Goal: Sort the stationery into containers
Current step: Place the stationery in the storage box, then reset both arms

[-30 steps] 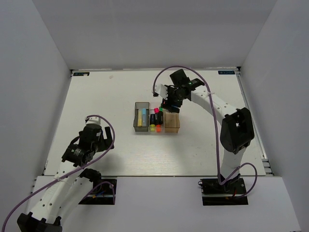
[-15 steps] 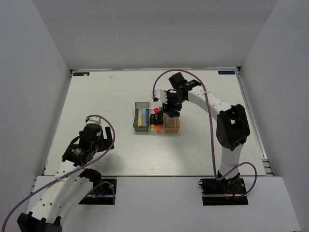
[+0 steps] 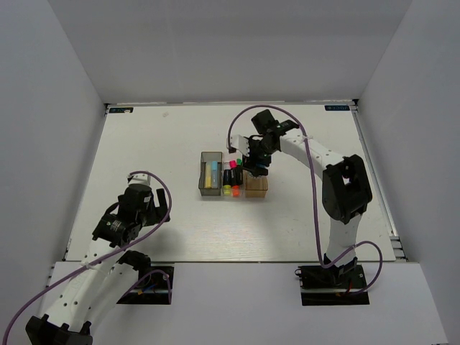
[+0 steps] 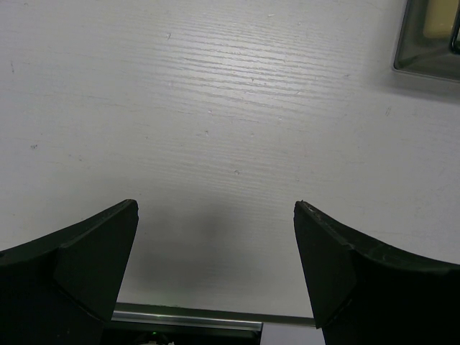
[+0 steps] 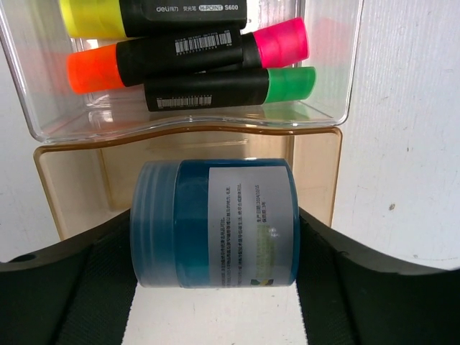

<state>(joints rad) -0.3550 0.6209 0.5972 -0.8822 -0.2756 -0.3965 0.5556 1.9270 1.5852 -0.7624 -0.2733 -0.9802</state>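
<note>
Right gripper: fingers pressed on a blue tub, one on each flat end; white label faces the wrist camera. Tub lies on its side in the grip, clear of the table.

Amber bin: directly beyond the tub, at the right end of the row. No contents show in it. Height of the tub above it cannot be told.

Clear bin: touching the amber bin. Holds four black markers, caps yellow, orange, pink and green.

Grey bin: left end of the row. Holds pale yellow and light blue sticks.

Left gripper: fingers spread, nothing between them, over bare table, well apart from the bins.

Step in hand, as judged: delivery of the tub to the amber bin, seemingly the last piece, as no loose stationery shows on the table.

Next move calls for: centring the tub between the amber walls, lowering, then parting the fingers without nudging the clear bin.
</note>
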